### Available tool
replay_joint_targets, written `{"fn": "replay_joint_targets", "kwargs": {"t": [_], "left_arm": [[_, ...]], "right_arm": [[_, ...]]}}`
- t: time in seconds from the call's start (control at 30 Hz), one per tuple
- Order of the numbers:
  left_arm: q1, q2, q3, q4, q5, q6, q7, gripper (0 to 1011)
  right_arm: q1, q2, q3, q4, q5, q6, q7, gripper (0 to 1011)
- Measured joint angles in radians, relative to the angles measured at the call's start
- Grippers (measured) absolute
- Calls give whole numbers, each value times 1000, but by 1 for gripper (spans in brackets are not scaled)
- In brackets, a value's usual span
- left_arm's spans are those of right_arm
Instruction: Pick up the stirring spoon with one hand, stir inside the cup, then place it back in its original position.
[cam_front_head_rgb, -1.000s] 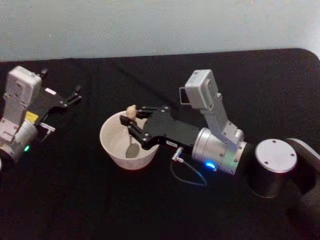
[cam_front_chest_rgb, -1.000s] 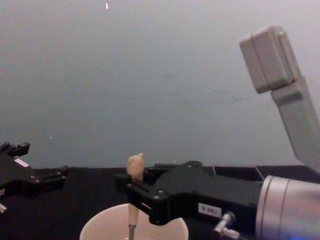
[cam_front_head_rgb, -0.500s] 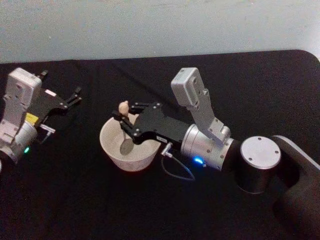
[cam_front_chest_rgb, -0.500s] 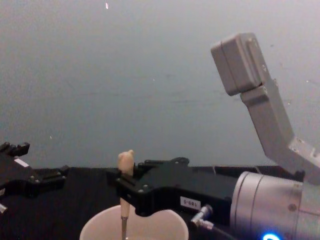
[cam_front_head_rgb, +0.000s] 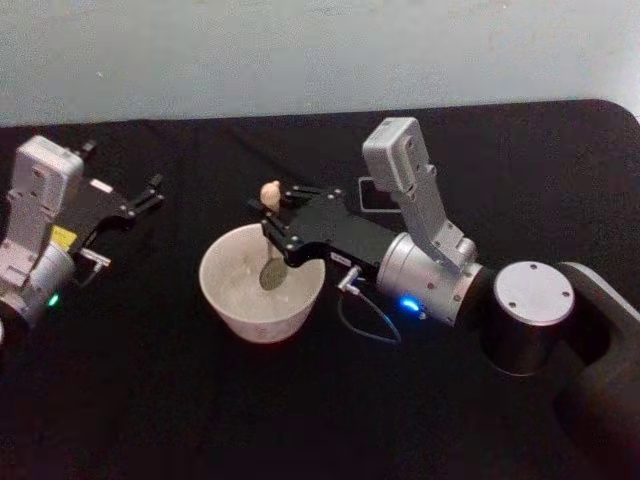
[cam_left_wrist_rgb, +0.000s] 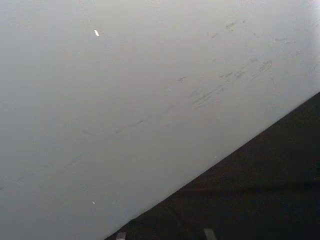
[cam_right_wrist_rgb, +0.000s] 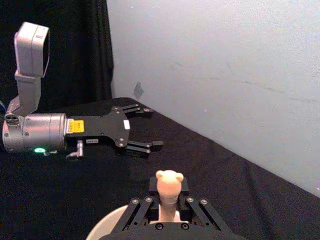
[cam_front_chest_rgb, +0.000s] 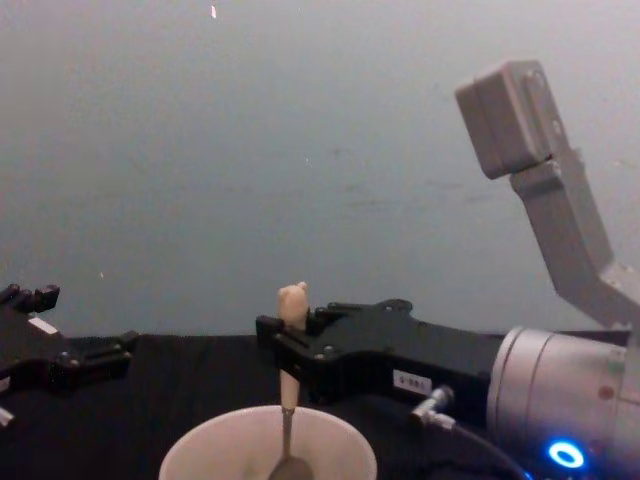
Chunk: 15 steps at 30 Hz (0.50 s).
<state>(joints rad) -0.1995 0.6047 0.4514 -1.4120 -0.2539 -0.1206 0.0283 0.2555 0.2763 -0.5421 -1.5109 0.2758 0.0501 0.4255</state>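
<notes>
The cream-white cup (cam_front_head_rgb: 235, 300) stands on the black table, left of centre. My right gripper (cam_front_head_rgb: 275, 228) reaches over its far rim and is shut on the stirring spoon's beige handle. The spoon (cam_front_head_rgb: 271, 274) hangs upright, its metal bowl inside the cup near the middle and its animal knob above the fingers. In the chest view the spoon (cam_front_chest_rgb: 292, 298) rises from the cup (cam_front_chest_rgb: 200, 462), held by the right gripper (cam_front_chest_rgb: 290, 355). The right wrist view shows the knob of the spoon (cam_right_wrist_rgb: 169, 181) between the shut fingers. A dark square holder (cam_front_head_rgb: 368, 192) shows partly behind the right wrist.
My left gripper (cam_front_head_rgb: 155, 195) rests open and idle at the table's far left, also visible as the left gripper (cam_right_wrist_rgb: 149, 128) in the right wrist view. A pale wall runs behind the black table. A cable loops under the right wrist (cam_front_head_rgb: 365, 325).
The right gripper has moved the spoon a little toward the cup's far side. The left arm has stayed still.
</notes>
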Motion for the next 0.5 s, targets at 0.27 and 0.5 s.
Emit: {"fn": "replay_joint_targets", "kwargs": {"t": [0.27,0.5], "left_arm": [[0,0,0,0,0,0,0,1001],[0,0,0,0,0,0,0,1001]], "right_arm": [[-7,6,8,-14,5,2,3,212],[-7,14,21,-54,27,1,18,212]]}}
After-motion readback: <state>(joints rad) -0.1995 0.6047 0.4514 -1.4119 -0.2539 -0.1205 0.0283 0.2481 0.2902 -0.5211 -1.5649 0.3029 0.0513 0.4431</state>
